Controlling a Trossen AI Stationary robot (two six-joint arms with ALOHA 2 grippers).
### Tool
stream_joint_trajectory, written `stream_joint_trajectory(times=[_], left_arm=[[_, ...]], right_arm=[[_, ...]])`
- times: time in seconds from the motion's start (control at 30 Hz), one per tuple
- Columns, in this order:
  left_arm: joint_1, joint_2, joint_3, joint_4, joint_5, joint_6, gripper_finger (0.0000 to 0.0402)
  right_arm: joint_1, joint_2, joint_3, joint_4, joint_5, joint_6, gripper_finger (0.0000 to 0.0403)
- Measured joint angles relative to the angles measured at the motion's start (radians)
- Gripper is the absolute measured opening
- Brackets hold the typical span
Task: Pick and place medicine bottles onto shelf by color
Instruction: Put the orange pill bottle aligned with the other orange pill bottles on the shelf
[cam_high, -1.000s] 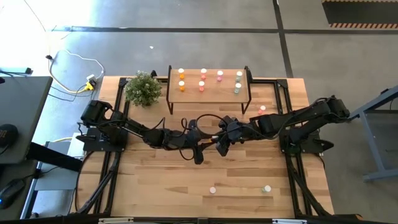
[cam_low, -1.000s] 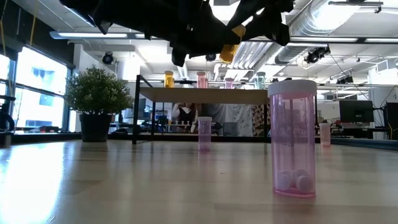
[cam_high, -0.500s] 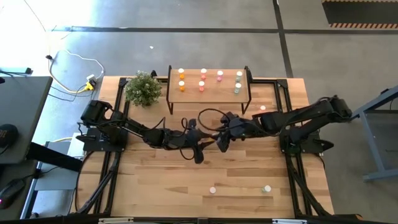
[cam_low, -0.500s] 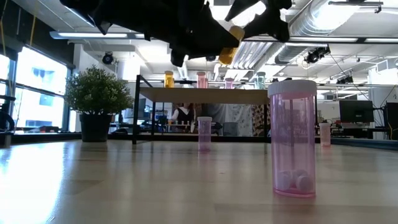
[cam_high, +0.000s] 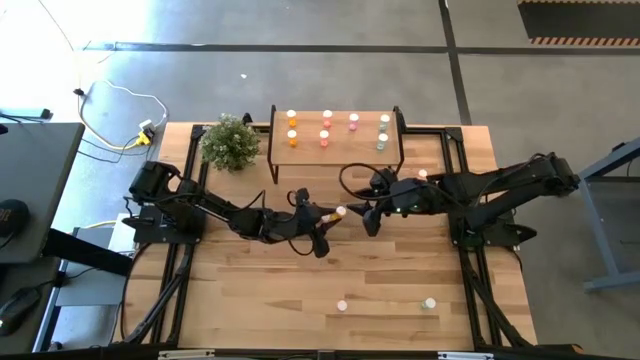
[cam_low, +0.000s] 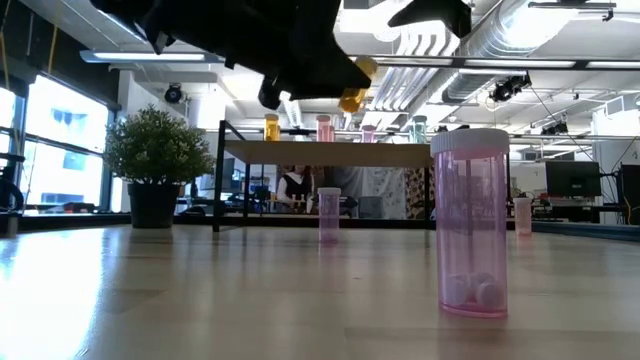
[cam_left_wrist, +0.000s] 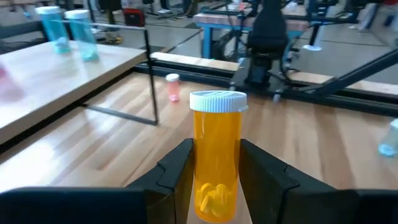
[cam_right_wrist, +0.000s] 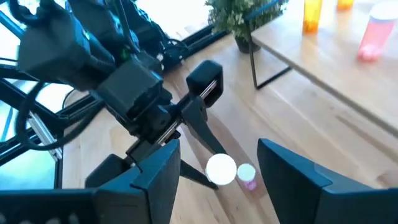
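My left gripper (cam_high: 330, 214) hovers over the table's middle, shut on an orange medicine bottle (cam_left_wrist: 216, 163) with a white cap (cam_high: 341, 211); the low view shows the orange bottle (cam_low: 355, 88) high above the tabletop. My right gripper (cam_high: 367, 218) is open, just right of that cap and clear of it. The shelf (cam_high: 336, 152) stands at the far edge with several bottles (cam_high: 324, 137) upright on its top. Loose bottles stand on their bases: a pink one (cam_low: 470, 225) near, another (cam_high: 429, 302) beside it, and one (cam_high: 421, 175) by the shelf. My left gripper pinches the orange bottle's lower body (cam_left_wrist: 211, 186) between its two fingers (cam_left_wrist: 177, 177), which lie along the bottle. The fingers come roughly level from the table's left. The bottle is lifted clear and tilted, with its white cap (cam_left_wrist: 217, 101) pointing away from the wrist, toward the right gripper.
A potted plant (cam_high: 230, 142) stands left of the shelf. Another pink bottle (cam_left_wrist: 173, 87) stands on the table near the shelf's leg. A person shows in the room behind the shelf (cam_low: 292, 187). Bare plank tabletop (cam_high: 250, 290) lies toward the near edge.
The two grippers met over the table's middle at the orange bottle. My right gripper has come off it and drawn back toward the table's right. The bottle has stayed in my left gripper, which has shifted slightly left and down.
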Motion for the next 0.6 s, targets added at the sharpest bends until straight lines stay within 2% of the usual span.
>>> stream_joint_trajectory(times=[0.17,0.43,0.6], left_arm=[[-0.017,-0.051,-0.081,0.071,-0.101,-0.005,0.0108],[-0.022,-0.232,-0.284,0.149,-0.253,-0.012,0.0108],[-0.020,-0.285,-0.411,0.306,-0.357,-0.012,0.0108]], right_arm=[[0.000,-0.027,0.000,-0.002,0.001,-0.035,0.0206],[0.000,-0.039,0.000,-0.003,0.001,-0.069,0.0206],[0.000,-0.039,0.000,-0.004,0.001,-0.073,0.0206]])
